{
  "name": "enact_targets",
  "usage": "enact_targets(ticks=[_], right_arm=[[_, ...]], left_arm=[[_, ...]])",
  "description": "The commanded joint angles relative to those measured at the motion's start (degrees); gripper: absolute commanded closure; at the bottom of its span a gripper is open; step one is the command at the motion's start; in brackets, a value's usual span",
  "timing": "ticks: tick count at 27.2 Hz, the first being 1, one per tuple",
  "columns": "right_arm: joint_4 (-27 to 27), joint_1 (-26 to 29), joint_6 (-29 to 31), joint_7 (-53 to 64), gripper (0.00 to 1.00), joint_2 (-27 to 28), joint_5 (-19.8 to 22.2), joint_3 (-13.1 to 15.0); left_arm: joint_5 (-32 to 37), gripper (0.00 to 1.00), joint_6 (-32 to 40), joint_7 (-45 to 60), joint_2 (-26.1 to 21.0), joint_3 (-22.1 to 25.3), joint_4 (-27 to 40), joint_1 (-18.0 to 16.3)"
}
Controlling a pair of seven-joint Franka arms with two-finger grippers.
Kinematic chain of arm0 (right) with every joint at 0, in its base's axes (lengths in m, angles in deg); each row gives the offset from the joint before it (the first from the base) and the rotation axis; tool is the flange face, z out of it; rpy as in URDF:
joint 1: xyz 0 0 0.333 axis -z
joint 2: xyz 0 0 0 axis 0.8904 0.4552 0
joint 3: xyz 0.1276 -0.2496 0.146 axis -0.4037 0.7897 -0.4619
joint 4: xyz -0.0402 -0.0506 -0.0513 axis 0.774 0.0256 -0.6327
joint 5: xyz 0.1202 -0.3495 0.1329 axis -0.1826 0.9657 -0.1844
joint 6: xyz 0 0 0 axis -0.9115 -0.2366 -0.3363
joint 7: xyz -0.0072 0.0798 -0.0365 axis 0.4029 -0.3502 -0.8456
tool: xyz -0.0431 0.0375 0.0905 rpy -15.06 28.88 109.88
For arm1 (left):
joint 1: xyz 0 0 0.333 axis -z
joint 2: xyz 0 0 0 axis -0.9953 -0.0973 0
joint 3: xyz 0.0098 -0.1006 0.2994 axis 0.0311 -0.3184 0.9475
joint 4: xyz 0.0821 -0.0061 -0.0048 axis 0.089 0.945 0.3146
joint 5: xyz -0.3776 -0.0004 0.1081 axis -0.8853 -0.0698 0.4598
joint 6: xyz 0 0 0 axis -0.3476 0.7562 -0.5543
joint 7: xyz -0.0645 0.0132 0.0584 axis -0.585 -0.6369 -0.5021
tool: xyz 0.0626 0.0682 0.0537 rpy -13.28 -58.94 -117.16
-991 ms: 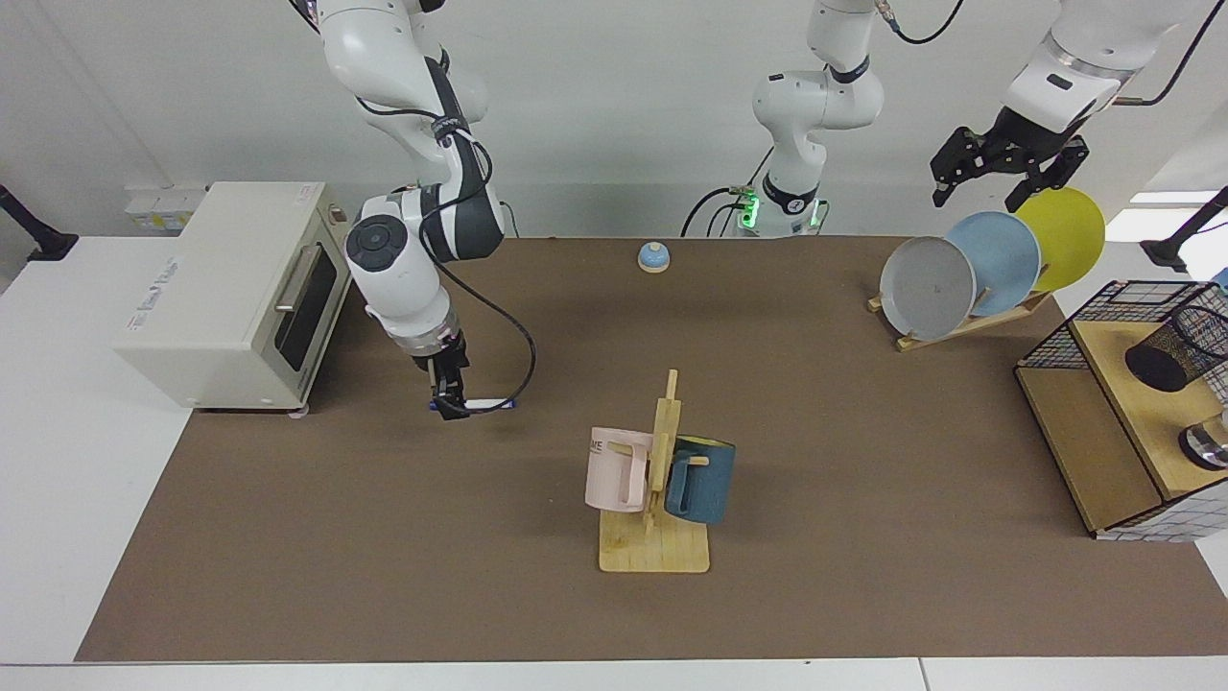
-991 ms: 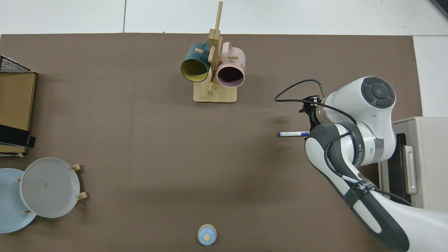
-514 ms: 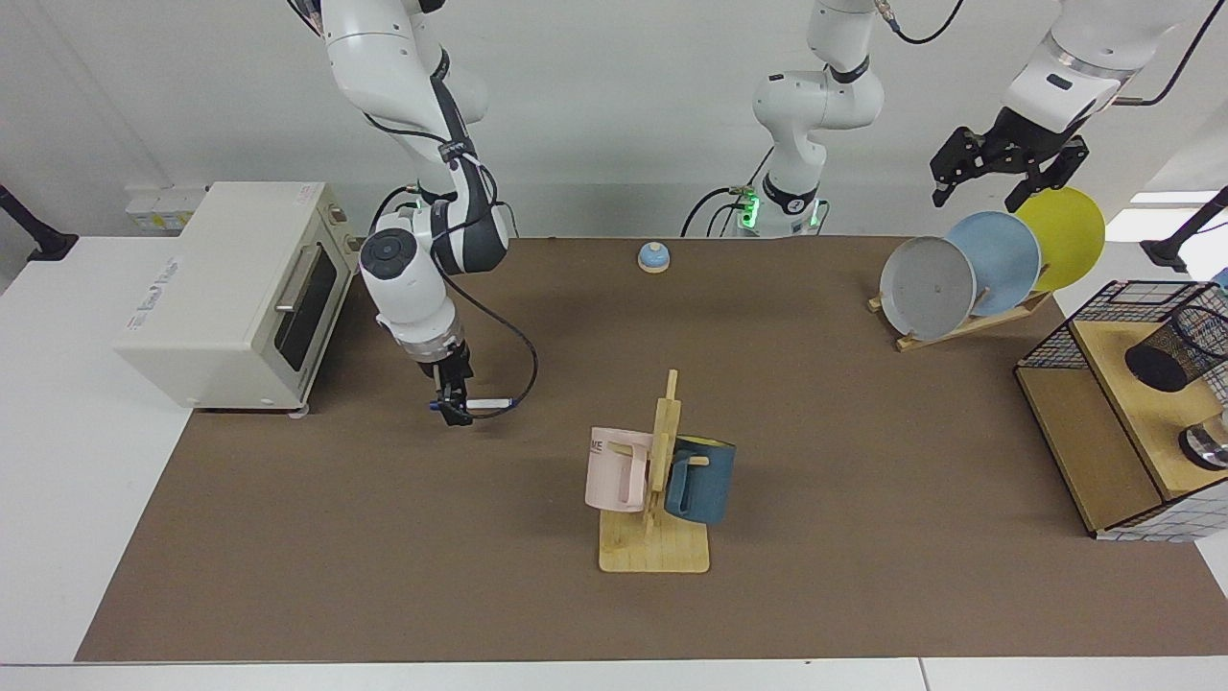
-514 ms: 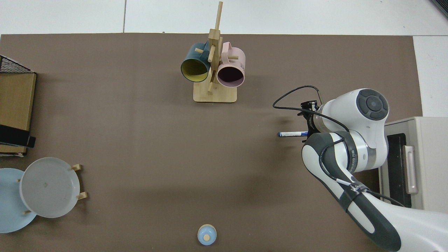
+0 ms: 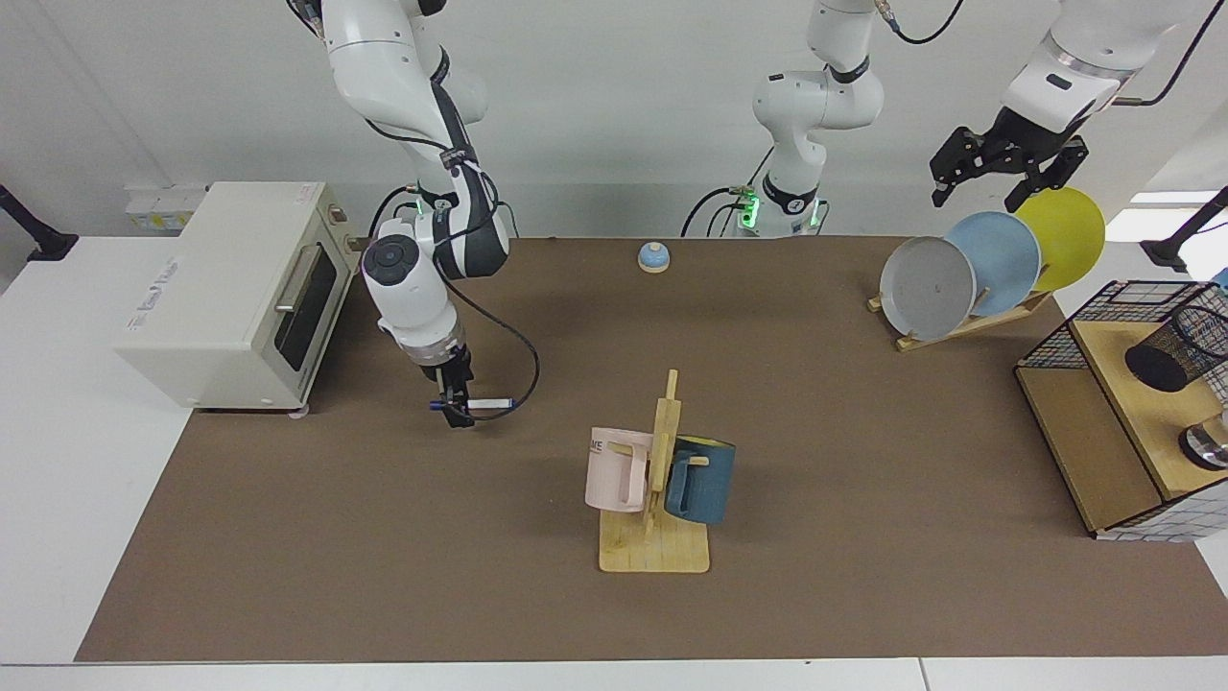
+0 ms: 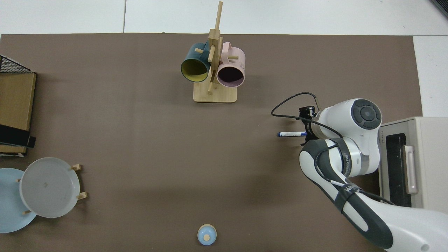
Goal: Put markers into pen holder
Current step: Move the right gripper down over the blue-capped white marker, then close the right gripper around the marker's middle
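one marker [image 5: 489, 403] lies on the tabletop with its end between the still open fingers of the right end effector [image 5: 458, 411], not yet held, with its free tip pointing toward the middle of the tabletop [image 5: 825, 413]; from above it shows as a white barrel with blue ends [image 6: 292, 134] sticking out from under the wrist. compared with a second ago the right arm has come down, and the marker has stayed in place, so it still rests on the brown surface. that reads as the grasp being about to close and the carry not yet started. the pen holder [image 5: 1178, 347] sits tilted on the shelf crate [image 5: 1094, 451] at the far side of the tabletop, well apart from the marker, so nearly the whole transfer remains. the left end effector [image 5: 998, 173] waits high above the plate rack [image 5: 969, 321], fingers spread and holding nothing.
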Motion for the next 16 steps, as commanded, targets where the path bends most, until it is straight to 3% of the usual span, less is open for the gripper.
enact_targets(ticks=[1,4,9,16], right_arm=[[0.6,0.8,2.6,4.1,0.04,0.8,-1.2,-0.2],[0.6,1.9,2.6,5.7,0.11,0.8,-1.2,-0.1],[0.6,2.2,2.4,5.7,0.35,0.9,-1.2,-0.1],[0.6,2.0,2.3,5.4,0.57,0.8,-1.2,-0.2]], left_arm=[[-0.6,0.00,0.4,0.2,0.9,-0.3,0.7,-0.5],[-0.6,0.00,0.5,0.3,0.9,-0.3,0.7,-0.4],[-0.7,0.00,0.6,0.4,0.9,-0.3,0.9,-0.4],[-0.7,0.00,0.6,0.4,1.3,-0.4,1.4,-0.4]])
